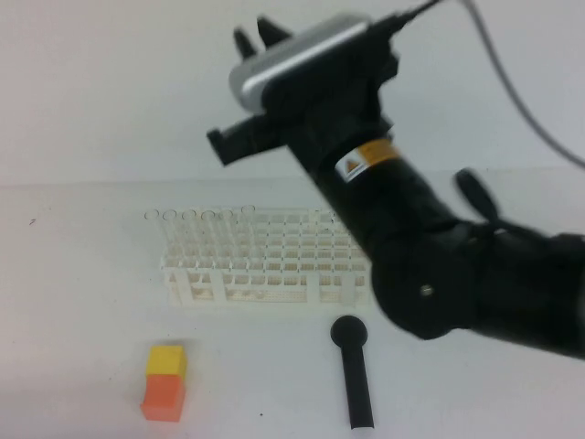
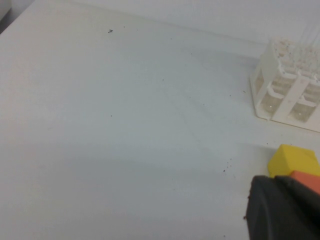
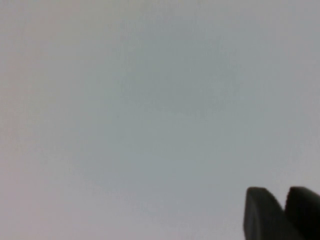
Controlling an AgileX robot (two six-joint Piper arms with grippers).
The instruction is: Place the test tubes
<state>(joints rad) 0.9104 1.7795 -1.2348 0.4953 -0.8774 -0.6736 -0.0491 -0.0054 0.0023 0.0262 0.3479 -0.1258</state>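
white rack (image 1: 265,267) stands mid table (image 1: 73,311), long side toward the robot. clear tubes (image 1: 196,224) stand upright in a row toward its front at the robot's left end, rims showing above the grid. other cells look empty, though the right end is hidden behind the arm. filling from one corner would leave the other cells free for access (my reading).

right gripper (image 1: 256,35): held high above the rack's middle, pointing up and away toward the back wall. its wrist camera sees only blank wall. no tube is visible at it. spread or pressed together: cannot tell. at this height it clears the tube rims, so this is likely a transit pose rather than an insertion.

left gripper (image 2: 282,210): absent from the high view. its wrist view shows only a dark edge, just beside the yellow-and-orange block (image 1: 164,380), with the rack beyond. state: cannot tell. appears parked.

black rod (image 1: 354,370) with a round head lies flat in front of the rack's right end, apart from it. purpose unknown.

no loose tube is seen on the table, so the source of the next one is unclear. risk on any descent: knocking the standing tubes or shifting the light rack.
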